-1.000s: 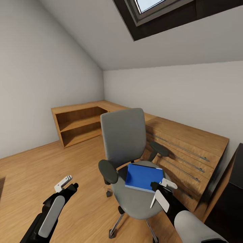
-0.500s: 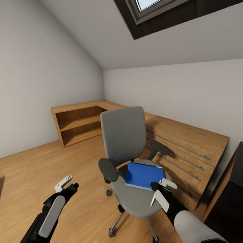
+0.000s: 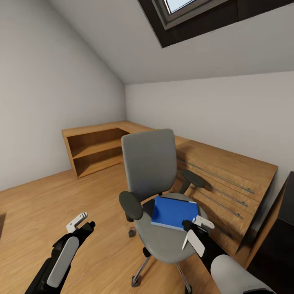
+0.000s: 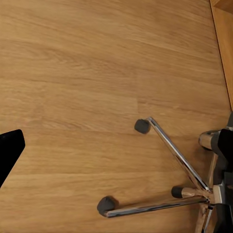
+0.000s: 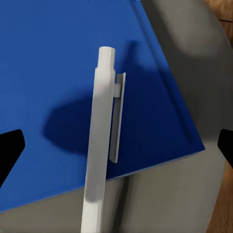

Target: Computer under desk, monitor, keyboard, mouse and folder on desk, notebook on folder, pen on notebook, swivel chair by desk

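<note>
The grey swivel chair (image 3: 149, 163) stands mid-room with the blue folder (image 3: 173, 212) flat on its seat. My right gripper (image 3: 196, 223) hovers over the folder's near right corner. In the right wrist view the white pen (image 5: 102, 131) lies lengthwise over the folder (image 5: 48, 73), its near end past the folder's edge above the seat. Both black fingertips (image 5: 9, 150) stand far apart at that view's edges, clear of the pen. I cannot tell whether the pen rests on the folder. My left gripper (image 3: 83, 221) is open and empty, low beside the chair. The desk's black corner (image 3: 286, 220) shows at far right.
A light wooden drawer chest (image 3: 228, 179) runs along the wall right behind the chair. An open wooden shelf unit (image 3: 94, 151) fills the far corner. Wooden floor (image 3: 41, 204) stretches to the left. The chair's chrome legs and castors (image 4: 165, 145) spread below my left gripper.
My whole head view of the room has shifted very slightly since a second ago. Both grippers and the pen stay where they were.
</note>
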